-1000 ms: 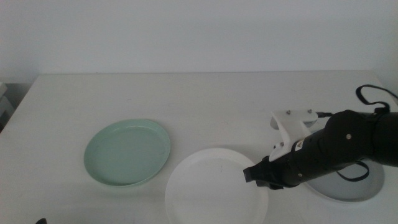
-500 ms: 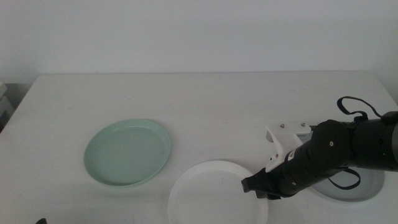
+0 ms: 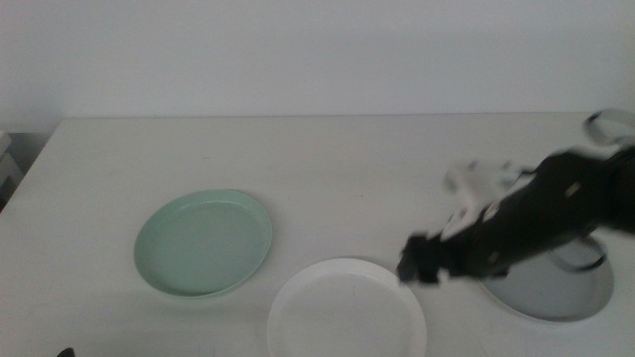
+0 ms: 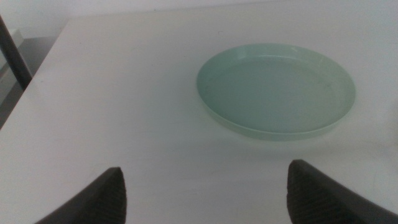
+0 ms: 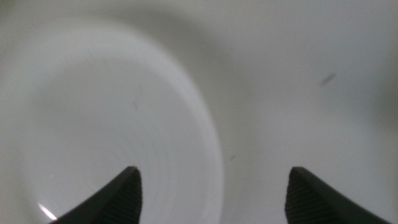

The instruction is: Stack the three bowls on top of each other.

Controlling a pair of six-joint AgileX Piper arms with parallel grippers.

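Note:
The white bowl (image 3: pixel 345 309) sits at the front middle of the table, and its rim curves through the left half of the right wrist view (image 5: pixel 93 124). The mint green bowl (image 3: pixel 203 241) lies to its left and shows in the left wrist view (image 4: pixel 277 87). The pale grey bowl (image 3: pixel 556 290) lies at the front right, partly hidden behind the right arm. My right gripper (image 3: pixel 417 266) is open and empty, blurred, just above the white bowl's right rim (image 5: pixel 214 186). My left gripper (image 4: pixel 208 196) is open and empty, waiting near the front left edge.
The white table (image 3: pixel 317 159) runs back to a pale wall. A dark upright bar (image 4: pixel 12 56) stands off the table's left side. A cable loop (image 3: pixel 607 124) hangs on the right arm.
The white bowl slid slightly toward the front edge. My right gripper then rose off its right rim and drew back, blurred by motion. The left arm has not moved.

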